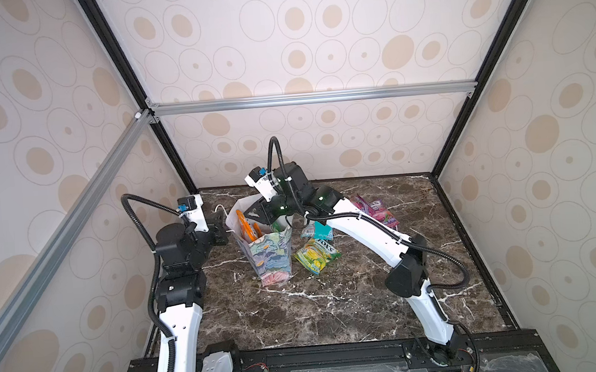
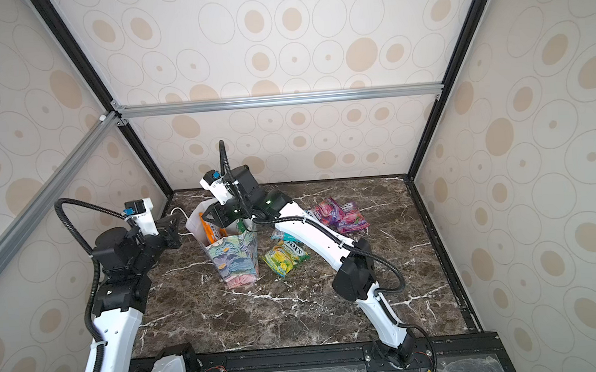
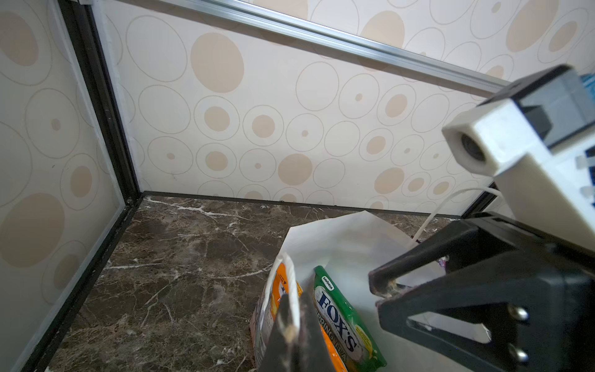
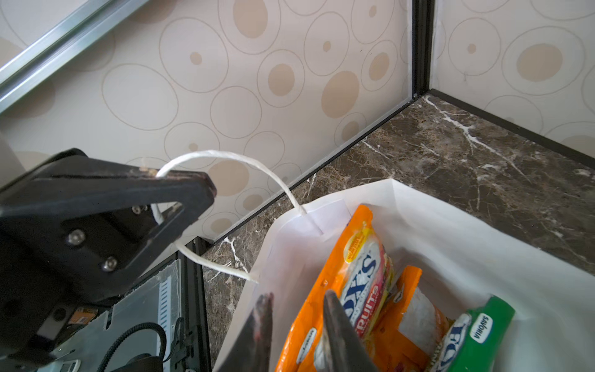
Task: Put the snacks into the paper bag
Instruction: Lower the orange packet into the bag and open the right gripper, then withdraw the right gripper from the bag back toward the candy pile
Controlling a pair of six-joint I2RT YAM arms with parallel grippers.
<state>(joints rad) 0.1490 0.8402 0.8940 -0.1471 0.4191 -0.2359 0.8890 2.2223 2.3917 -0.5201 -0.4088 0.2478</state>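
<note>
The paper bag (image 1: pixel 272 257) (image 2: pixel 237 261) stands open on the marble table, its white inside showing (image 4: pixel 450 241). Two orange snacks (image 4: pixel 357 273) and a green one (image 3: pixel 341 309) stand in it. My left gripper (image 3: pixel 289 328) (image 1: pixel 225 229) is shut on the bag's white cord handle (image 4: pixel 225 156) at the bag's left. My right gripper (image 4: pixel 299 306) (image 1: pixel 244 214) hangs over the bag's mouth, jaws apart and holding nothing. On the table to the right of the bag lie a green-yellow packet (image 1: pixel 317 253), a teal one (image 1: pixel 319 231) and purple-pink ones (image 1: pixel 377 212).
Patterned enclosure walls stand close behind and to the left of the bag. The right forearm (image 1: pixel 364 232) stretches over the loose packets. A black rail (image 1: pixel 301 359) runs along the table's front edge.
</note>
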